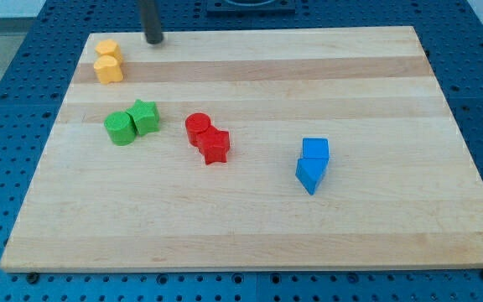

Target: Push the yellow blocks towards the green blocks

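Note:
Two yellow blocks sit touching at the board's top left: a yellow hexagonal block [107, 49] and, just below it, a second yellow block [109, 70]. Below them lie a green cylinder [120, 128] and a green star block [145, 117], touching each other. My tip [154, 40] stands at the top edge of the board, to the right of the yellow blocks and apart from them.
A red cylinder [197, 128] and a red star block [215, 146] sit near the middle. A blue cube [315, 151] and a blue triangular block [309, 175] lie to the right. The wooden board [376, 226] rests on a blue perforated table.

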